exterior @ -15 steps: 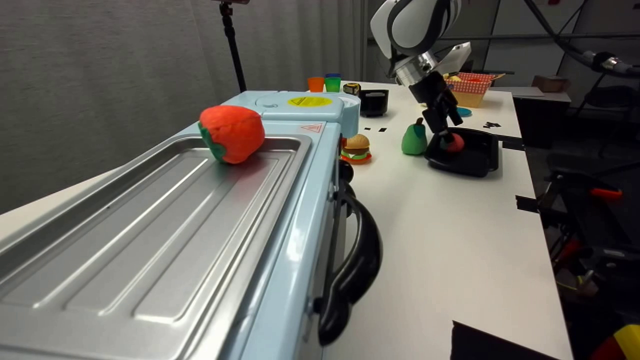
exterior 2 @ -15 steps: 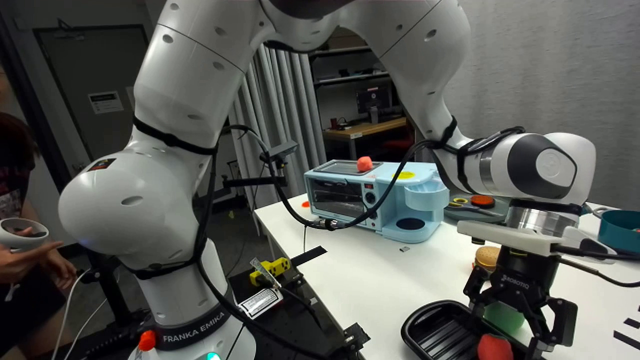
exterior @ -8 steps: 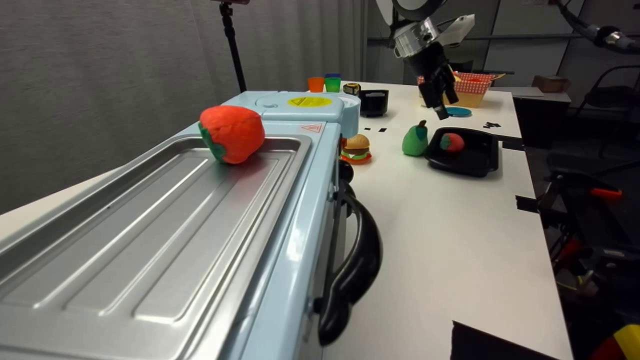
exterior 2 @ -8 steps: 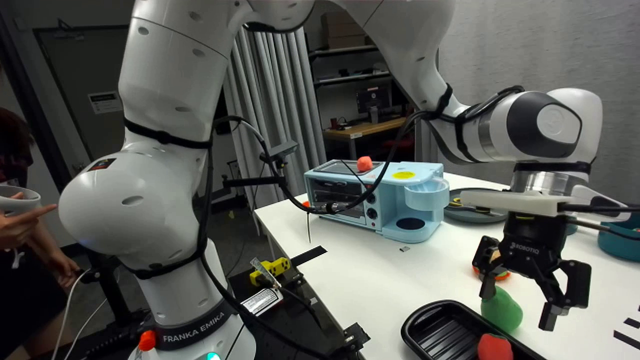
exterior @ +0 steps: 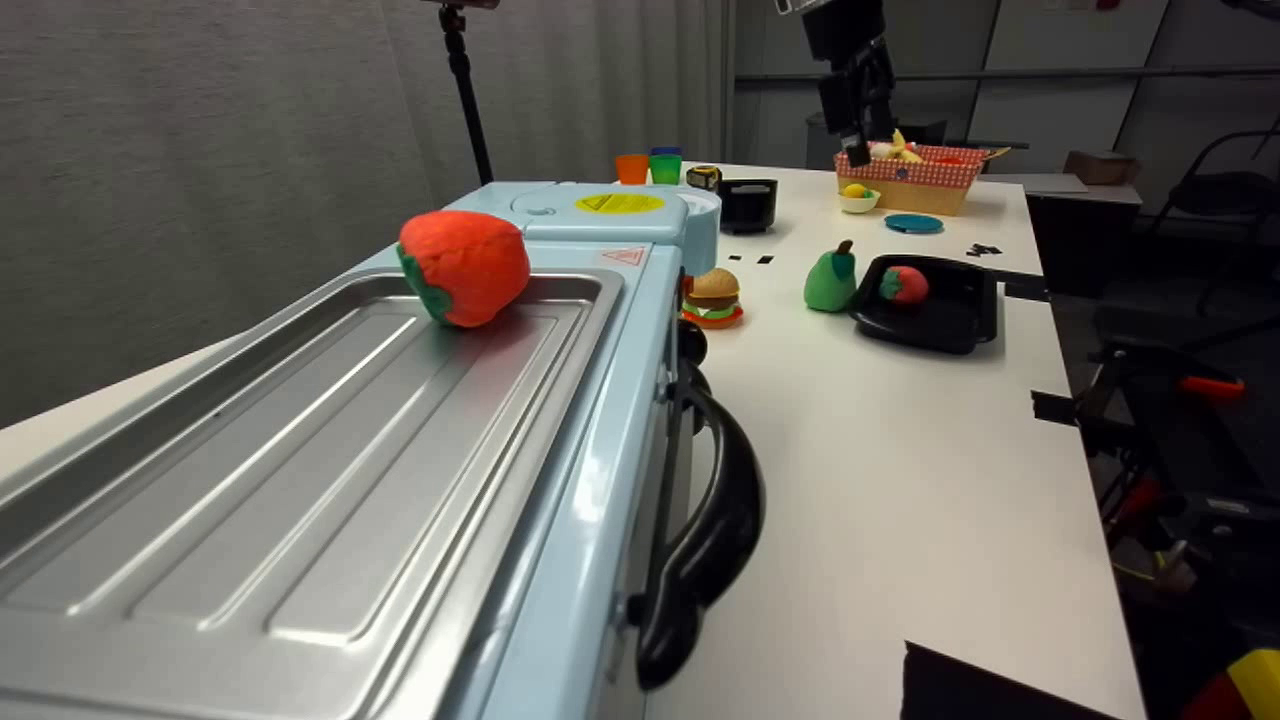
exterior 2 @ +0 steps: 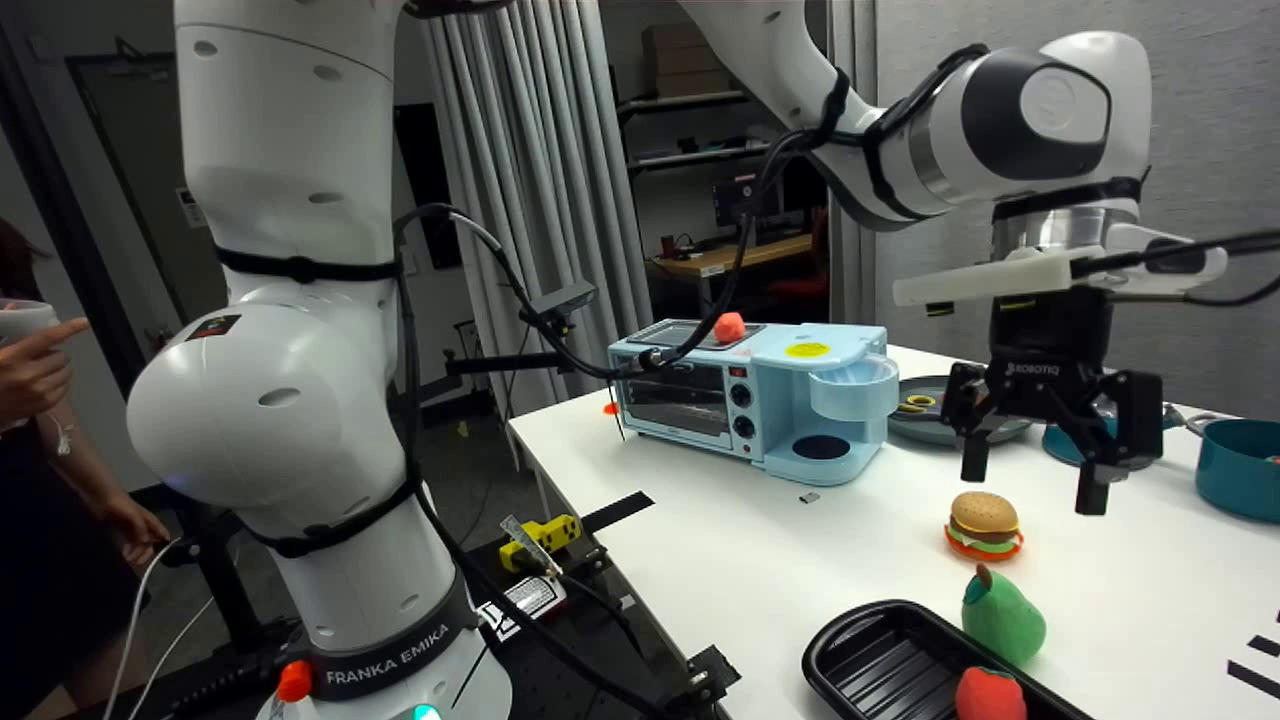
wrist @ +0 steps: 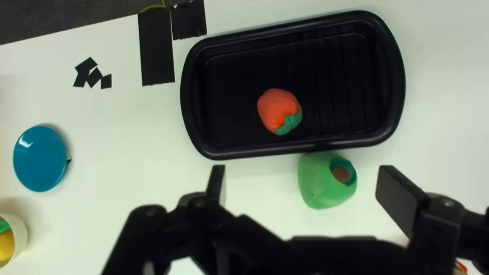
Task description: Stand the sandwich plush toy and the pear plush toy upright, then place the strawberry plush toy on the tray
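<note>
The strawberry plush toy (wrist: 277,109), red with a green cap, lies on its side inside the black tray (wrist: 267,154). Just outside the rim stands the green pear plush toy (exterior 2: 1004,622), stem up and leaning a little; from above it looks close against the tray. The sandwich plush toy (exterior 2: 984,525), burger-like, sits upright on the table with its bun on top, as both exterior views show; only a sliver appears in the wrist view. High over the table, my gripper (exterior 2: 1033,481) is wide open, nothing between its fingers and clear of every toy.
A light-blue toaster oven (exterior 2: 770,400) carries a large red-orange toy (exterior: 465,268) on its metal top. Farther back are a checked basket (exterior: 920,190), a small bowl (exterior: 858,200) and a blue disc (exterior: 913,224). A teal pot (exterior 2: 1240,475) stands at the table's far side.
My gripper has risen from the tray, where its fingers were down by the strawberry plush toy, to high above. The strawberry stays in the tray; the pear has tipped very slightly.
</note>
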Controlling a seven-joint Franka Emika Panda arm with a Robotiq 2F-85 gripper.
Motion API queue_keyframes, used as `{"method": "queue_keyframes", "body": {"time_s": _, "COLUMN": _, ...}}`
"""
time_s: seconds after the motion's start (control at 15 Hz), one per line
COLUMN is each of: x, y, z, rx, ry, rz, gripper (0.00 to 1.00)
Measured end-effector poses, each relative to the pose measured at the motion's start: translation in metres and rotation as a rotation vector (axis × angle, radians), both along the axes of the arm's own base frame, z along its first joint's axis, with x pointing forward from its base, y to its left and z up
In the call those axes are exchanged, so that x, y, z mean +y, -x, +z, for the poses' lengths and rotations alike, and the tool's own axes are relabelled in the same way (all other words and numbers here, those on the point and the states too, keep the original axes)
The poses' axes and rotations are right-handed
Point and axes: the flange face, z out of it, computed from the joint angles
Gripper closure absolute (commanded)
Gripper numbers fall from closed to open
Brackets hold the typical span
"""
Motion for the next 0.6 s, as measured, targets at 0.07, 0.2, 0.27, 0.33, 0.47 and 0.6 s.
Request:
{"method": "queue_keyframes", "body": {"time_s": 0.07, "x": 0.006, "y": -0.002, "z": 0.012, "rx": -0.035, "ry": 0.008, "rz": 0.001, "gripper": 0.0}}
{"method": "queue_keyframes", "body": {"time_s": 0.2, "x": 0.019, "y": -0.006, "z": 0.033, "rx": -0.109, "ry": 0.022, "rz": 0.004, "gripper": 0.0}}
{"method": "queue_keyframes", "body": {"time_s": 0.27, "x": 0.026, "y": -0.007, "z": 0.041, "rx": -0.146, "ry": 0.027, "rz": 0.006, "gripper": 0.0}}
{"method": "queue_keyframes", "body": {"time_s": 0.33, "x": 0.033, "y": -0.008, "z": 0.049, "rx": -0.182, "ry": 0.03, "rz": 0.006, "gripper": 0.0}}
{"method": "queue_keyframes", "body": {"time_s": 0.47, "x": 0.045, "y": -0.007, "z": 0.061, "rx": -0.245, "ry": 0.036, "rz": 0.004, "gripper": 0.0}}
{"method": "queue_keyframes", "body": {"time_s": 0.6, "x": 0.056, "y": -0.003, "z": 0.07, "rx": -0.298, "ry": 0.039, "rz": 0.0, "gripper": 0.0}}
